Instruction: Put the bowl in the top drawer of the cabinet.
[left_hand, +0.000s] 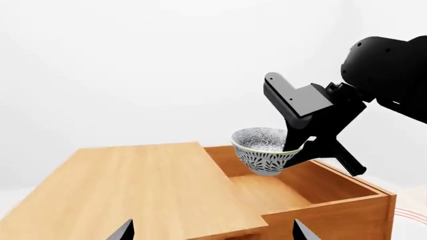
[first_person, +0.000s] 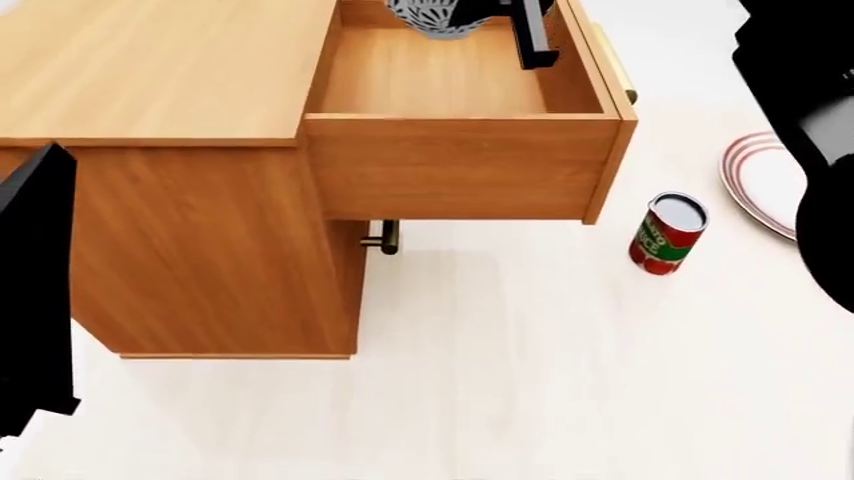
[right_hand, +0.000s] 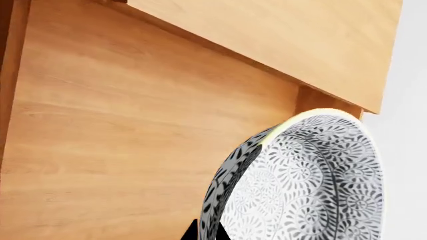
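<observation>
The speckled grey-blue and white bowl (left_hand: 262, 150) hangs tilted above the pulled-out top drawer (first_person: 454, 165), clear of the drawer floor. My right gripper (left_hand: 293, 145) is shut on the bowl's rim; in the right wrist view its black fingertips (right_hand: 200, 231) pinch the edge of the bowl (right_hand: 313, 185). In the head view only the underside of the bowl (first_person: 434, 15) shows at the upper edge. My left gripper (left_hand: 213, 231) is open over the flat top of the cabinet (left_hand: 133, 190), nothing between its fingers.
A red tomato can (first_person: 667, 233) stands on the white floor beside the drawer. A white plate with red rim rings (first_person: 758, 180) lies further right. The lower drawer's black handle (first_person: 383, 238) sticks out under the open drawer.
</observation>
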